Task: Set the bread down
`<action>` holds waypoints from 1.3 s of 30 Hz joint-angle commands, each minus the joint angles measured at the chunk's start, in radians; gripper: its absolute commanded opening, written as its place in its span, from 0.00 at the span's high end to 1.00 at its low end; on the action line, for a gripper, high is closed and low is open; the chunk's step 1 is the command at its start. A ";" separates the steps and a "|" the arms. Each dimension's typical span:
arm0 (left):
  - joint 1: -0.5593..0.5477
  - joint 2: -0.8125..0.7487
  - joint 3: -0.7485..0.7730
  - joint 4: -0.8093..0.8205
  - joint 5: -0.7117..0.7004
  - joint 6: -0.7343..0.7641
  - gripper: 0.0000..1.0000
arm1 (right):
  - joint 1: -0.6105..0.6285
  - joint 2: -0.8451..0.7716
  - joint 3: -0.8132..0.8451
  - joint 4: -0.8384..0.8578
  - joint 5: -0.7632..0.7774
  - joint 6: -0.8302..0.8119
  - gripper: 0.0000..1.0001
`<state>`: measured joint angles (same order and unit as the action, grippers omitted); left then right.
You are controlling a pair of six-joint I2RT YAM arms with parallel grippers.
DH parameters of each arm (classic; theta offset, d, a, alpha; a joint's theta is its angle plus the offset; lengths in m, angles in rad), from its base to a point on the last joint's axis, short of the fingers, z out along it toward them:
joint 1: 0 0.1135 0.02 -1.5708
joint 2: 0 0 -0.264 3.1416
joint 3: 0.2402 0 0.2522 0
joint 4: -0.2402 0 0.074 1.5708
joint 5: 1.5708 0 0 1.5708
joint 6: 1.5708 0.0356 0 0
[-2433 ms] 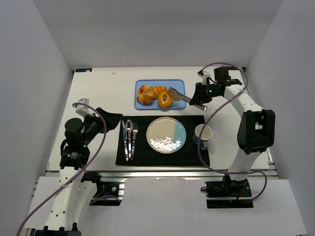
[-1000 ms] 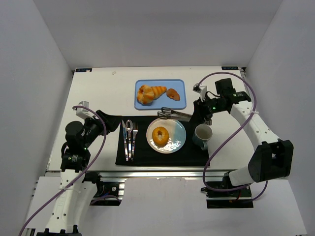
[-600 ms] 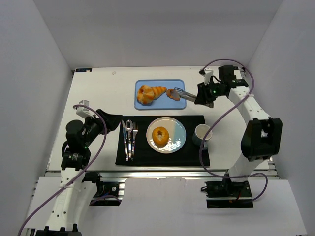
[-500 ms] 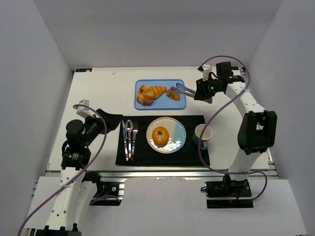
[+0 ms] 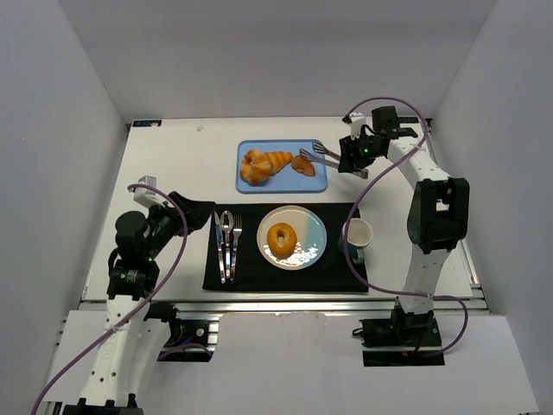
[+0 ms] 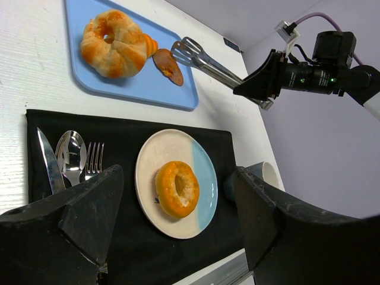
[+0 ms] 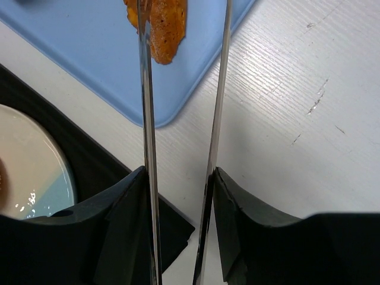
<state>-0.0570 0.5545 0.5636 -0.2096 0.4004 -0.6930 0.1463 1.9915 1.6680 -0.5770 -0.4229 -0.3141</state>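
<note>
A ring-shaped bread (image 5: pixel 282 236) lies on the white and blue plate (image 5: pixel 314 235); the left wrist view shows it there too (image 6: pixel 177 188). A croissant (image 5: pixel 259 163) and a small bread slice (image 5: pixel 303 165) lie on the blue tray (image 5: pixel 281 183). My right gripper (image 5: pixel 354 154) is part open, holding metal tongs (image 5: pixel 321 154). The tong arms stand apart, with their tips over the slice (image 7: pixel 166 29) at the tray's right end. My left gripper (image 5: pixel 194 212) is open and empty, left of the placemat.
A black placemat (image 5: pixel 251 272) carries the plate, a knife, spoon and fork (image 5: pixel 226 242) on its left and a mug (image 5: pixel 356 235) at its right edge. White walls close in the table on three sides.
The tongs carried the ring bread from the tray to the plate and let it go. The right arm then swung back to the tray's right end. The left arm has not moved.
</note>
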 commanded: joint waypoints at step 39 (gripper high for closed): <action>0.002 -0.004 -0.010 0.013 0.006 -0.010 0.16 | 0.021 -0.094 -0.099 -0.038 -0.079 0.021 0.94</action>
<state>-0.0570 0.5564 0.5526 -0.2054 0.4015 -0.6979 0.1761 1.9476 1.5738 -0.5827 -0.4503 -0.2733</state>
